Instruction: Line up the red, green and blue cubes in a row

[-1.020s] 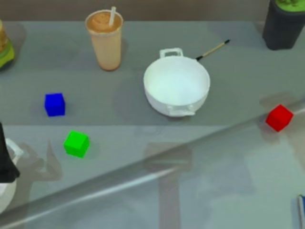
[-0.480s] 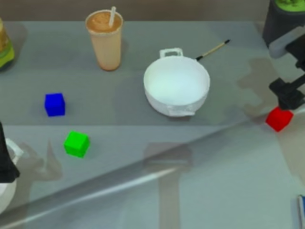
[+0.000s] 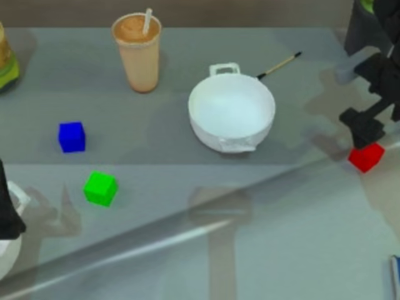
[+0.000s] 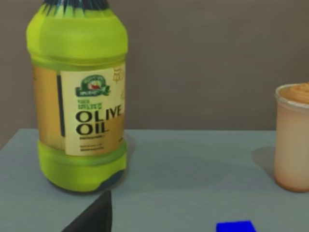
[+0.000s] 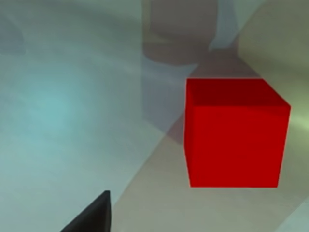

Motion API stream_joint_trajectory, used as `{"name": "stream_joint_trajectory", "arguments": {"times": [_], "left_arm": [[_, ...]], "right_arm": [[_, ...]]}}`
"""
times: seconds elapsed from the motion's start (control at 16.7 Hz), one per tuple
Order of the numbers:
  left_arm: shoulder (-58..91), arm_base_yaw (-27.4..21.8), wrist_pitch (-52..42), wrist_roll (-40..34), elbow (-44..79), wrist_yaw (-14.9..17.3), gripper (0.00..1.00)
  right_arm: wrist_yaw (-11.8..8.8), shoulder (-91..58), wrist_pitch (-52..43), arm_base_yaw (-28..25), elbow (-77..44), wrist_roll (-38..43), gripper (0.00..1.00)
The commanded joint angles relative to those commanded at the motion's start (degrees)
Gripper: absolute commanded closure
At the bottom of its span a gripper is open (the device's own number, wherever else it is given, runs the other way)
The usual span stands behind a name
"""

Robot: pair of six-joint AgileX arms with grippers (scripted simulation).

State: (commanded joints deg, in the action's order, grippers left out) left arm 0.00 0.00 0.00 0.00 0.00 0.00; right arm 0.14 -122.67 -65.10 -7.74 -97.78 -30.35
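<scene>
Here the right tool (image 3: 362, 132) hangs above the red cube (image 3: 366, 157) — grip state unclear.

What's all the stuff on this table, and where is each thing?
red cube: one, red, right edge
green cube: one, green, front left
blue cube: one, blue, left
pot: one, white, centre
cup with straw: one, tan, back left
olive oil bottle: one, yellow-green, far left
brush: one, thin, behind the pot
dark container: one, back right corner
right gripper: dark, just above the red cube
left arm: parked at left edge
</scene>
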Motion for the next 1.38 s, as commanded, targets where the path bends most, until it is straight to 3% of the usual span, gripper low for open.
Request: {"name": "stream_joint_trajectory", "arguments": {"times": [0.3, 0.72, 1.02, 1.38], "left_arm": [[0.0, 0.0, 0.0, 0.0, 0.0, 0.0, 0.00], [0.0, 0.0, 0.0, 0.0, 0.0, 0.0, 0.00], [0.0, 0.0, 0.0, 0.0, 0.0, 0.0, 0.00], [0.0, 0.0, 0.0, 0.0, 0.0, 0.0, 0.00]], "right_arm": [[0.0, -0.3, 1.1, 0.2, 0.9, 0.0, 0.00], [0.1, -6.1, 15.7, -0.1, 9.3, 0.2, 0.00], [0.1, -6.9, 17.2, -0.1, 10.3, 0.2, 0.00], [0.1, -6.9, 17.2, -0.1, 10.3, 0.2, 0.45]]}}
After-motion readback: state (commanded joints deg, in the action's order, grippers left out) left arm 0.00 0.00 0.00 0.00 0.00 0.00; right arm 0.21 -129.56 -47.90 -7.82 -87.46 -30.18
